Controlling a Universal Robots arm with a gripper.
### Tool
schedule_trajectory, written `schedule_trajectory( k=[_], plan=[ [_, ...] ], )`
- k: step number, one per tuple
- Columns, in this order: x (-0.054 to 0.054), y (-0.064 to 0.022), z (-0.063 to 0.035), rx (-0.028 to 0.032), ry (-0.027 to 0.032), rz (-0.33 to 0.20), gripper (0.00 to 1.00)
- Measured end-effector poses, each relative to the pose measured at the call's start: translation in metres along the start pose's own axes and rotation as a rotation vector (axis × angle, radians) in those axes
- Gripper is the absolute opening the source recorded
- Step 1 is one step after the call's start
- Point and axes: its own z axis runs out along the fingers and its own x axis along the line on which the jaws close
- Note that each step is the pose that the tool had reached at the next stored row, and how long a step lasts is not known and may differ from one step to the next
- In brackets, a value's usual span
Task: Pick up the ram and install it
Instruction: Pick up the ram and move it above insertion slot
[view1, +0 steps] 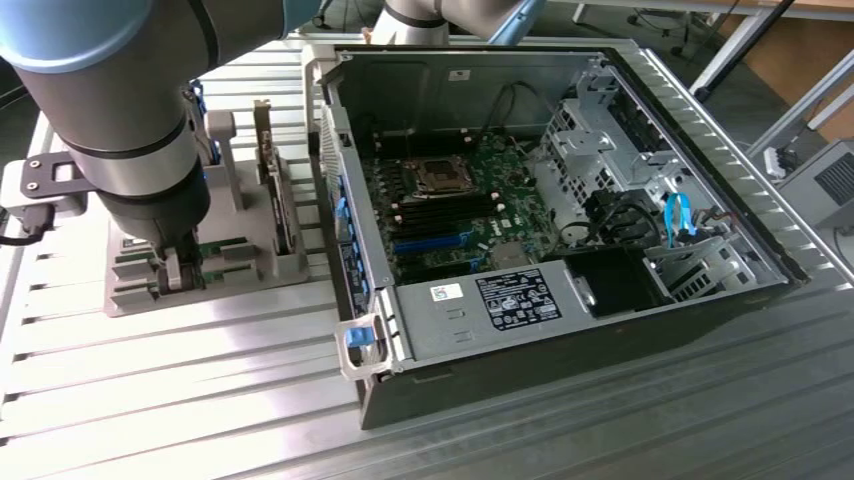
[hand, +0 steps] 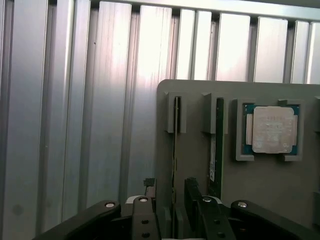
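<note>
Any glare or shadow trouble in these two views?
Exterior view: strong glare on the ribbed aluminium table, deep shadow in the open black computer case. Wrist view: table slats glare bright, square silver processor chip washed pale, long thin green ram stick dark, edge-on.

Arm (view1: 120, 100) comes in from exterior view's upper left. Thick grey wrist (view1: 147, 170) hangs near vertical. Tool (view1: 183, 272) at lower end, pointing straight down, set low. Black fingers (hand: 192, 192) parallel, spread wide, clear gap between them.
</note>
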Motion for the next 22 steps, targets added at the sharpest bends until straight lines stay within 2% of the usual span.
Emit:
schedule_trajectory(
  k=[16, 17, 18, 20, 22],
  plan=[
    [0.0003, 0.0003, 0.0085, 0.0006, 0.0001, 0.000, 0.35],
    [0.0003, 0.0003, 0.0085, 0.0021, 0.0003, 0.000, 0.35],
    [0.0003, 0.0004, 0.0085, 0.0097, 0.0010, 0.000, 0.35],
    [0.0003, 0.0003, 0.0086, 0.0178, 0.0016, -0.001, 0.35],
    [0.0003, 0.0003, 0.0086, 0.0183, 0.0016, -0.001, 0.35]
  ],
)
